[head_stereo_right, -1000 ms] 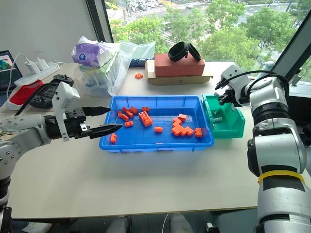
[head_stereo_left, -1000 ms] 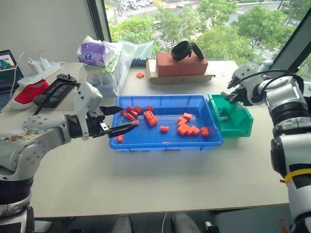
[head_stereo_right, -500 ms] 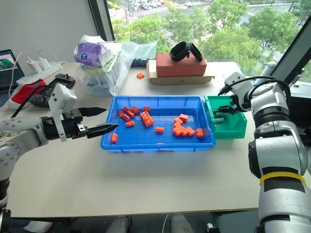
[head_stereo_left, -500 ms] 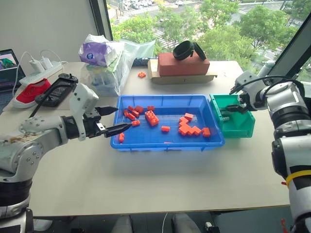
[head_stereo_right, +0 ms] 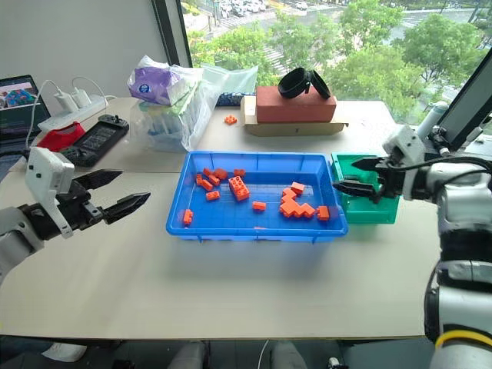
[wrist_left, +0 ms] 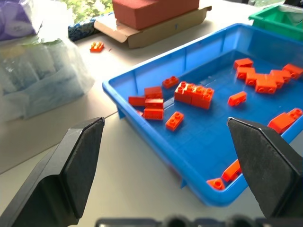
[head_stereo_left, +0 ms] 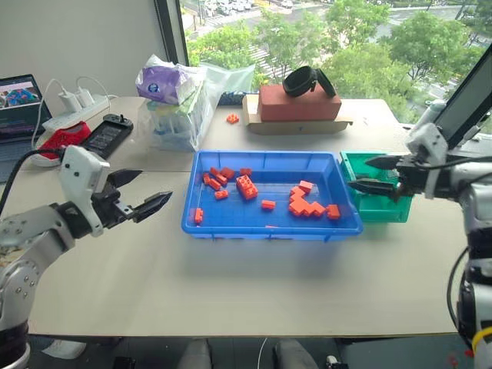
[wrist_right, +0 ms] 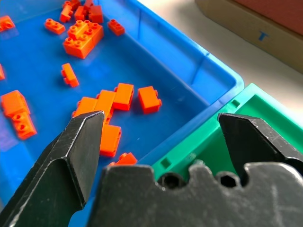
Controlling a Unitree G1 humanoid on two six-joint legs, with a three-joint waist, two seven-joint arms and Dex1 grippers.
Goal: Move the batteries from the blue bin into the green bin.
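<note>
Blue plastic forms the wide bin (head_stereo_left: 201, 160) at the middle of the table, holding only scattered orange bricks (head_stereo_left: 247, 185). No battery can be made out in it. Just beside its right end sits the green bin (head_stereo_left: 388, 207), whose contents cannot be seen. The right gripper (head_stereo_left: 374, 174) hangs over the green bin, its fingers spread wide and empty. The left gripper (head_stereo_left: 144, 191) hovers over bare table left of the blue bin, also spread and empty.
</note>
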